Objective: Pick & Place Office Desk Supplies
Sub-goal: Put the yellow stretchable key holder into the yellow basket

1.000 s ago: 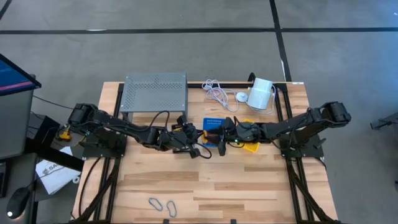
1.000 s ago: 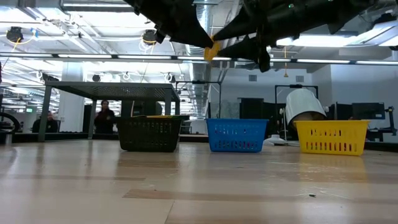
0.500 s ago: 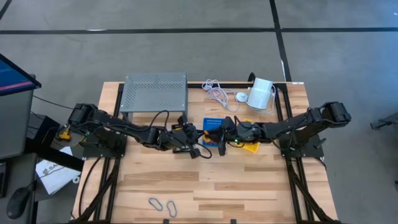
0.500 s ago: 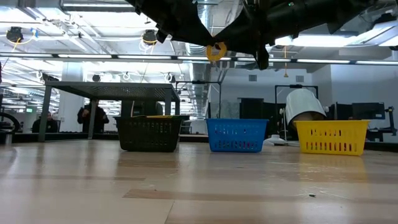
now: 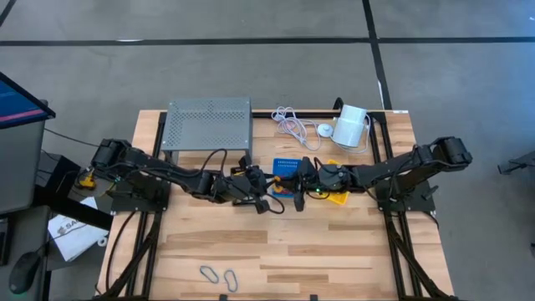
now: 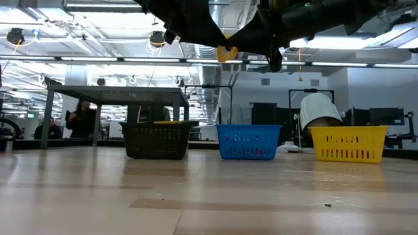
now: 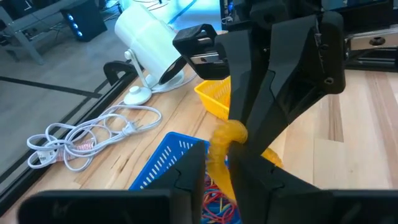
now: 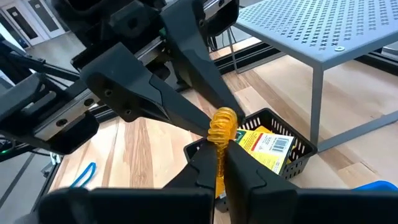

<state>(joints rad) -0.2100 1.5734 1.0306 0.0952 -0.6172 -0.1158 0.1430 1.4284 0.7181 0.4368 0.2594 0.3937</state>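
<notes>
Grey floor (image 5: 251,67) with dark lines surrounds table (image 5: 334,251).
</notes>
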